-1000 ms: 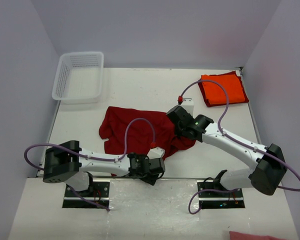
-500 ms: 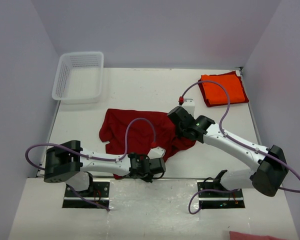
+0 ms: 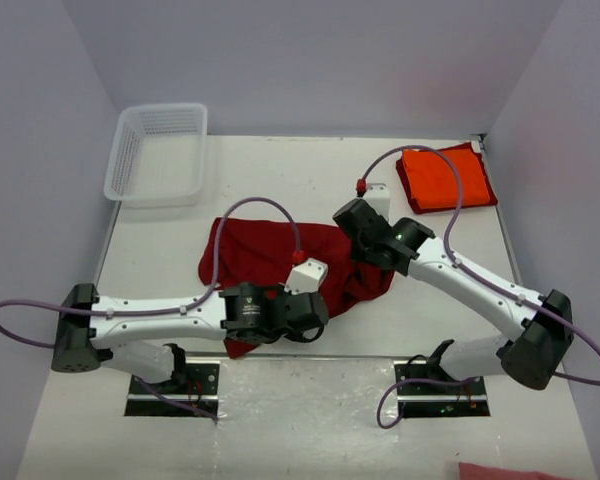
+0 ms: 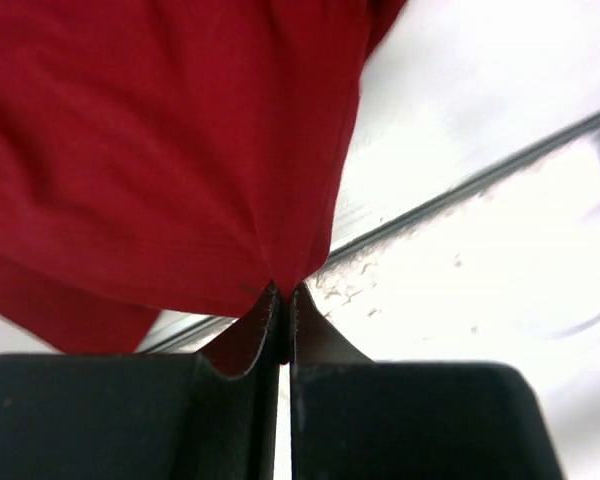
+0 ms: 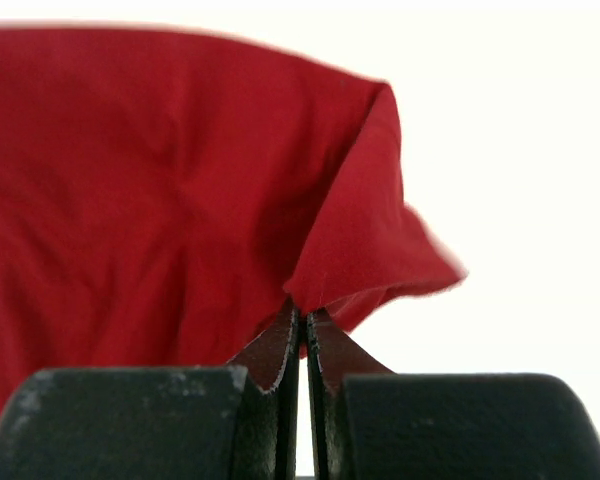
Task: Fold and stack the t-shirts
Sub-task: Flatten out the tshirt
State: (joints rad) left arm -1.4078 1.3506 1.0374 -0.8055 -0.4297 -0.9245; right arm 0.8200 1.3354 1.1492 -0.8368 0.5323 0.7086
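Crimson t-shirt (image 3: 270, 255), limp and light, crumpled by the worktop (image 3: 280, 180) near edge; left gripper (image 4: 283, 291) and right gripper (image 5: 302, 311) each pinch an edge fold, likely the best hold; orange t-shirt (image 3: 445, 180) folded, far right corner.

**Twin white-and-black arms trailing purple cables**

The left arm (image 3: 150, 312) and right arm (image 3: 475, 288) share slim white link shells and bulky black joint housings. A looping purple cable (image 3: 255, 200) ending in a small red plug (image 3: 298, 256) follows each. The left claw (image 4: 283, 292) and right claw (image 5: 304, 315) are matte black with wedge-shaped fingers. Black base plates (image 3: 202, 386) sit at the near edge.
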